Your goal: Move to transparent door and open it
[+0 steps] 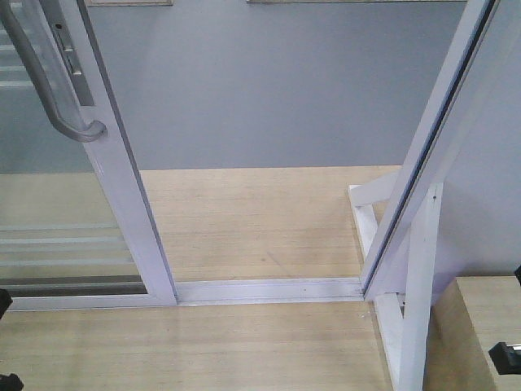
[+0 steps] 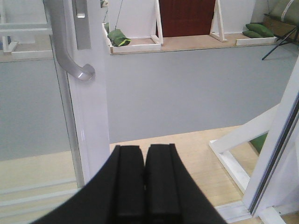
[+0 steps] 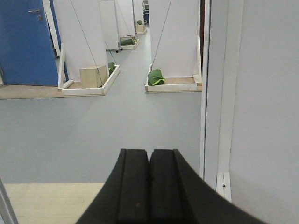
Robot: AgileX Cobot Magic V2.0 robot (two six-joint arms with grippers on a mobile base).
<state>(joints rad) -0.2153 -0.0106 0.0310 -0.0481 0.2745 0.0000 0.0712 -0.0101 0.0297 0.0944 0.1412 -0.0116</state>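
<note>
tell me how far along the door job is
Done: the door is slid left, leaving a wide gap to the right frame over the track. In hand: nothing; both grippers, left and right, are shut and empty, off the handle. Left: apparently nothing.

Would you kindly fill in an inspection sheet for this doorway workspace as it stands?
Surface: light wood-look floor; white sliding track across it.
Job's things: transparent door slid left, doorway gap open; curved grey pull handle on its stile.
Clutter: nothing seen in the opening.
Grippers: left gripper shut, empty, below and left of the handle; right gripper shut, empty.
Cables: thin guy lines on distant panels.
Surroundings: white frame post with brace at right; blue door; green bags on panel bases.
</note>
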